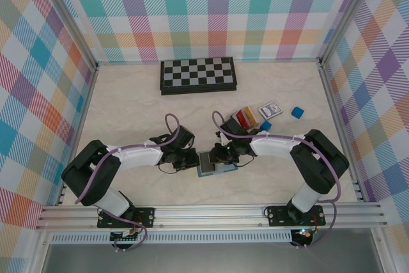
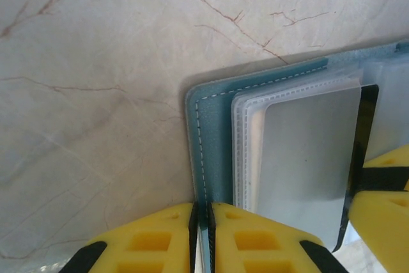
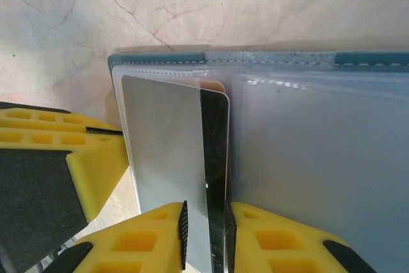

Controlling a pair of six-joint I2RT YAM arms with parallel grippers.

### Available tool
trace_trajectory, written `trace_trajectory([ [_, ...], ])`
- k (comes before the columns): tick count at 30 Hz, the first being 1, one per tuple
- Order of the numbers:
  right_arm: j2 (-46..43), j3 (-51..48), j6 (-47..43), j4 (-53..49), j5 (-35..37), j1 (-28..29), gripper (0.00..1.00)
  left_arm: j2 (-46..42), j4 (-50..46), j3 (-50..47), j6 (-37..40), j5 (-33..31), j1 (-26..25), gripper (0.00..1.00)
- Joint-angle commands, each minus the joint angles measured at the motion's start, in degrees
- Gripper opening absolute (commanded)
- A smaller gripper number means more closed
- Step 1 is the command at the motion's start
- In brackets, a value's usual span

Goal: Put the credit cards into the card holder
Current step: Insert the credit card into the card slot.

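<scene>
- The card holder lies open on the desk between the arms. The left gripper has its jaws clamped on the holder's teal edge.
- The right gripper has its jaws part open over one credit card, which seems partly inside a clear pocket.
- The red and tan cards lie well apart from the holder, so most of the task seems left.

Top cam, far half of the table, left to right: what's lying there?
chessboard → cards → patterned card → rightmost blue block
</scene>
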Motion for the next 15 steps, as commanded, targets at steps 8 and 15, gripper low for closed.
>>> trace_trajectory([
  [8, -0.6, 2.7, 1.9, -6.3, 8.7, 0.4, 0.31, 0.4, -1.2, 0.9, 1.4, -2.6, -1.0, 0.13],
  [15, 1.1, 4.7, 1.6, -5.4, 8.1, 0.3, 0.37, 0.3, -1.1, 0.4, 1.2, -2.9, -1.0, 0.12],
])
